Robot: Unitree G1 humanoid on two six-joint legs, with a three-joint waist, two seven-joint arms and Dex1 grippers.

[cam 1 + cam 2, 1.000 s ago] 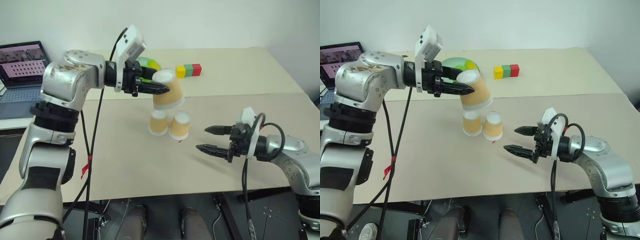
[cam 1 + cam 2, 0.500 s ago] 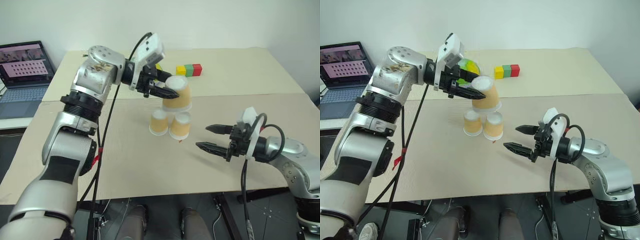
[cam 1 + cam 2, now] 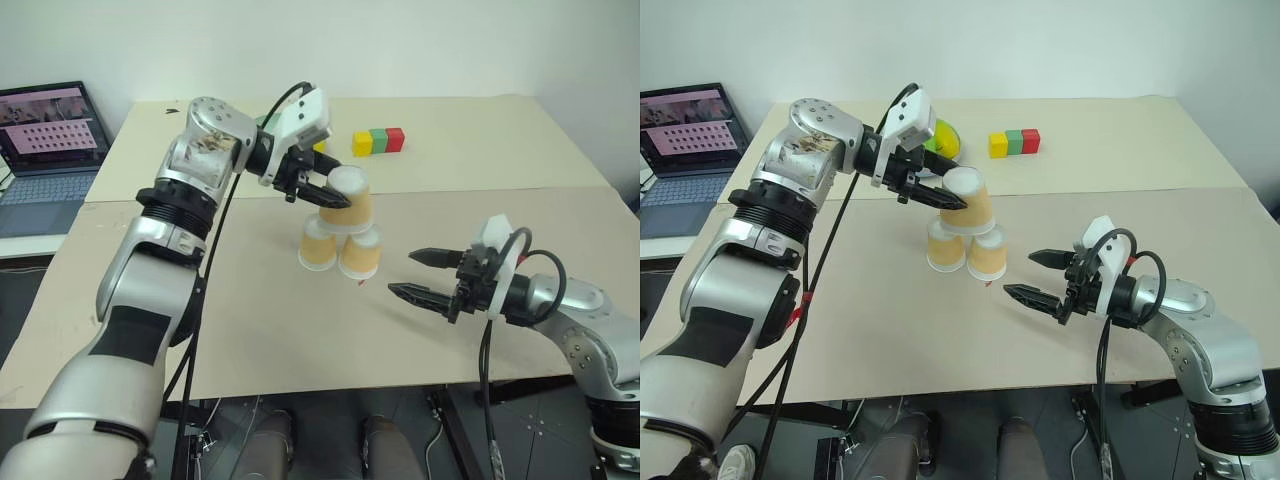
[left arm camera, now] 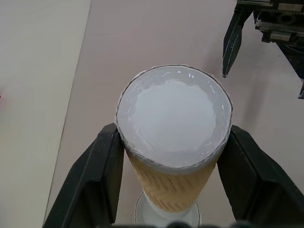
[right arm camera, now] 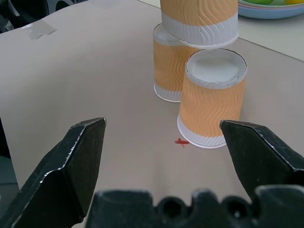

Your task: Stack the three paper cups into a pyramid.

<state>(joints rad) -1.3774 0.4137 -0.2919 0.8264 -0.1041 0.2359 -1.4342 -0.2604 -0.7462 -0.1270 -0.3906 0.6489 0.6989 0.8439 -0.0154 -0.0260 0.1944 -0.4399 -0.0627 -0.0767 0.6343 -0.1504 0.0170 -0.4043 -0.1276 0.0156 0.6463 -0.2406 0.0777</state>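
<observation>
One paper cup (image 3: pixel 347 198) clamped between left jaws over two base cups (image 3: pixel 339 247); right jaws wide, empty

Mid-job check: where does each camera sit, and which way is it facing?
Head stereo pair: looks forward and down over both arms at the table.
Left wrist: looks down the left pincer onto the top cup.
Right wrist: looks along the open right pincer at the two base cups.
Shared: every view shows the top cup.

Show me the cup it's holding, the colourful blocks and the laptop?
Held paper cup (image 3: pixel 350 200), left eye view, tan side.
Block row (image 3: pixel 378 140), left eye view, green middle block.
Laptop (image 3: pixel 50 125), left eye view, screen.
</observation>
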